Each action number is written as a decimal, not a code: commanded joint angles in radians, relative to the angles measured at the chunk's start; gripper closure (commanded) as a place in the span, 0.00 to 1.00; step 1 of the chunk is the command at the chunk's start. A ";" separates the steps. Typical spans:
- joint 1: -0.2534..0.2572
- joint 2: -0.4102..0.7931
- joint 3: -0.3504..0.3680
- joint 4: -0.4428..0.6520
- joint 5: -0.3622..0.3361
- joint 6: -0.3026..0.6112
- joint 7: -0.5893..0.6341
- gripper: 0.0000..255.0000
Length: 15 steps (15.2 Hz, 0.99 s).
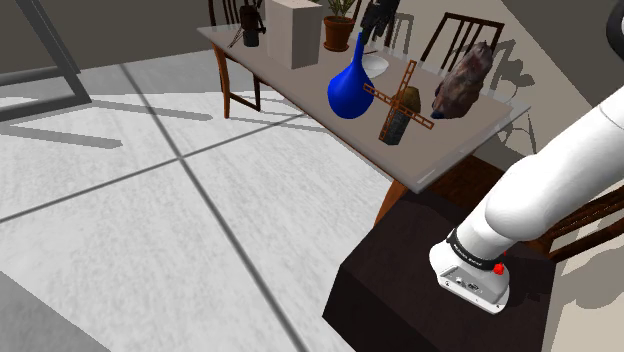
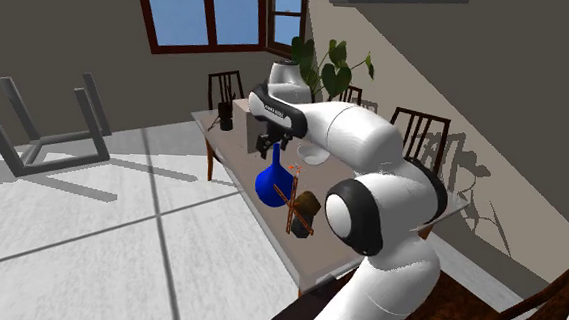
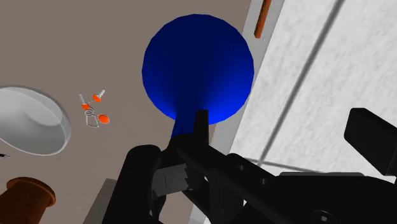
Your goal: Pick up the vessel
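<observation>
The blue vase (image 1: 350,90) stands up straight on the grey tabletop (image 1: 310,85). It has a round fat belly and a long thin neck. It is near the edge of the tabletop that faces the floor.

Just beside it stands a little brown windmill (image 1: 400,110). Past the windmill lies a dark, lumpy rock (image 1: 462,82). Behind the vase are a white box (image 1: 293,33) and a plant in a brown pot (image 1: 338,25). A see-through bowl (image 3: 28,121) sits close by too.

The white arm reaches over the tabletop, and its black gripper (image 1: 376,25) hangs right above the top of the vase's neck. In the wrist view the fingers (image 3: 141,172) stand wide apart. The thin neck comes up between them, closer to one finger. I cannot tell if that finger touches it. The vase is not lifted.
</observation>
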<state>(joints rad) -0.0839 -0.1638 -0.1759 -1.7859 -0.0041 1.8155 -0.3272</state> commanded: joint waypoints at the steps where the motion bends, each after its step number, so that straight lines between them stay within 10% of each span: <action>1: -0.011 0.076 -0.023 0.087 0.026 -0.011 -0.023 0.00; 7: -0.064 0.310 -0.072 0.379 0.122 -0.080 -0.081 0.00; 15: -0.059 0.284 -0.069 0.242 0.116 0.032 -0.086 0.00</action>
<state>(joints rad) -0.1433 0.1213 -0.2449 -1.5317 0.1125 1.8357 -0.4128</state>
